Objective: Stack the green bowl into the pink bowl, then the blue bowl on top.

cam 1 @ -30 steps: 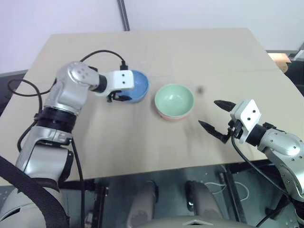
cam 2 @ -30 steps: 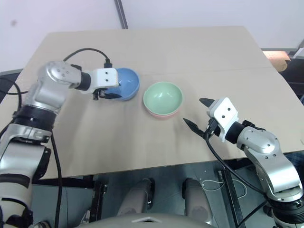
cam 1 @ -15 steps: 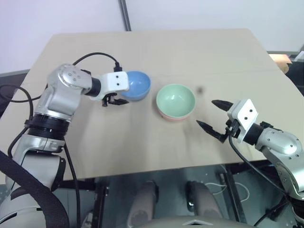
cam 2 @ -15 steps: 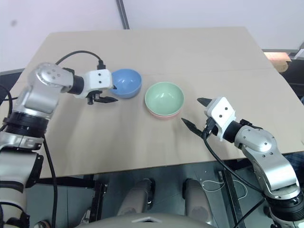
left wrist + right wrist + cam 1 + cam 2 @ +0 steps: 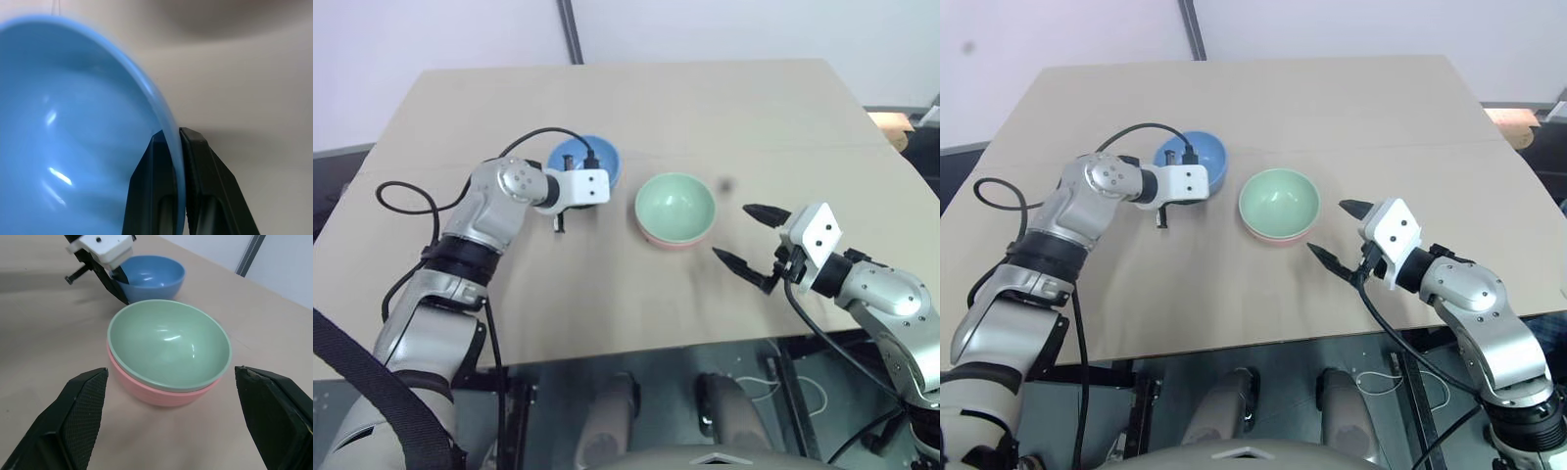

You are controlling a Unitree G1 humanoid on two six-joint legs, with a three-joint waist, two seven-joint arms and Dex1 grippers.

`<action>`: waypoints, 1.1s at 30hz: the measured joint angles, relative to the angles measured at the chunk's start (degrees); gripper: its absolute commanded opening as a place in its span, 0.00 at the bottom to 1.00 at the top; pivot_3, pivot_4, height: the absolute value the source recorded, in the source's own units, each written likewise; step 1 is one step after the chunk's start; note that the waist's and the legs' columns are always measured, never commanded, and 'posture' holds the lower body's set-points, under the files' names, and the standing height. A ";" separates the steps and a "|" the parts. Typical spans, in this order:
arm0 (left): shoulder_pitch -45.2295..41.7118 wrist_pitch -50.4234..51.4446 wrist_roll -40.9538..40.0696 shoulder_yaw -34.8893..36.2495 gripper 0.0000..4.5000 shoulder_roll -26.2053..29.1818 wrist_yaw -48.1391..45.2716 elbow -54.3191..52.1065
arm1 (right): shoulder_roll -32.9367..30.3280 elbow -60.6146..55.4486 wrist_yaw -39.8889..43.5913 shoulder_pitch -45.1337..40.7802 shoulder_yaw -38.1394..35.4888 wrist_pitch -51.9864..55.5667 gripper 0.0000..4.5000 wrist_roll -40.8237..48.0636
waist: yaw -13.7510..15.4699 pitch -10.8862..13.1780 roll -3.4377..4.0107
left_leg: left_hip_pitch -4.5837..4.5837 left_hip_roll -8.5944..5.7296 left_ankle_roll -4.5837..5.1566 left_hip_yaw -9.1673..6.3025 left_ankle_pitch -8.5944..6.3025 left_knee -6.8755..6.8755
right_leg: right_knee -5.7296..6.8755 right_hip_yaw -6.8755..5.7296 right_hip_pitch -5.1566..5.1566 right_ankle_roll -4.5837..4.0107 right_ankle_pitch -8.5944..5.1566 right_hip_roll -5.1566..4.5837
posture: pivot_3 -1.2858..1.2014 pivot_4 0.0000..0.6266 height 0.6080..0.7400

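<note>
Table [image 5: 754,117]: tan top, three bowls grouped around the centre.

Green bowl [image 5: 674,205] already nested in pink bowl [image 5: 146,394]; pink rim shows just below the green one. First stack done.

Blue bowl [image 5: 1203,157] sits on the table just left of the stack, apart from it, upright.

Left gripper [image 5: 168,139] pinches the blue bowl's near rim, one finger inside, one outside, jaws shut on the wall.

Right gripper [image 5: 1340,233] hangs to the right of the stack, fingers spread wide, holding nothing.

Step in hand: lift blue bowl and carry it over the stack. Judgement: the rim pinch is off-centre, so the bowl will likely tilt. Lift straight up until its base clears the green rim, move across, centre over the green bowl, lower until seated, then release. Avoid dragging sideways; a knock could shift the stack.
</note>
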 measured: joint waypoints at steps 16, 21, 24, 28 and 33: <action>0.08 -1.10 -20.70 4.50 0.35 -1.30 -17.28 -22.18 | -0.41 -0.74 -0.91 3.59 -3.51 -0.38 1.00 0.46 | -0.09 -0.03 0.06 | 0.11 0.04 0.00 0.03 0.00 0.08 | 0.11 0.02 0.07 -0.08 -0.05 0.03 | 0.52 0.24 1.00; 0.04 -4.85 -20.76 3.29 0.85 -4.52 -16.92 -18.61 | -0.34 -0.83 -2.00 3.92 -3.51 -0.38 1.00 -0.10 | 0.08 -0.03 0.06 | 0.03 0.01 0.00 0.03 0.00 0.29 | 0.13 0.03 0.08 -0.08 -0.06 0.01 | 0.52 0.24 1.00; -0.08 -5.23 -20.89 3.22 0.94 -6.89 -15.61 -17.63 | -0.34 -1.10 -2.16 4.22 -3.44 -0.39 1.00 -0.23 | 0.17 -0.02 0.04 | 0.00 0.00 0.00 0.00 0.00 0.33 | 0.14 0.02 0.09 -0.08 -0.05 0.01 | 0.52 0.24 1.00; -0.45 1.01 -23.77 5.52 0.94 -6.80 -14.96 -17.41 | -0.36 -1.81 -2.39 4.81 -3.44 -0.43 1.00 -0.35 | -0.16 -0.02 0.05 | 0.03 0.02 0.00 0.01 0.00 0.33 | 0.21 0.03 0.06 -0.07 -0.05 0.03 | 0.52 0.24 1.00; 2.81 12.94 -33.02 16.79 0.94 -4.47 -10.63 -24.10 | -0.37 -1.36 -1.74 3.95 -3.20 -0.80 1.00 -0.14 | -0.48 -0.02 0.06 | 0.06 0.06 0.00 0.00 0.00 0.33 | 0.23 0.02 0.06 -0.07 -0.05 0.03 | 0.52 0.24 1.00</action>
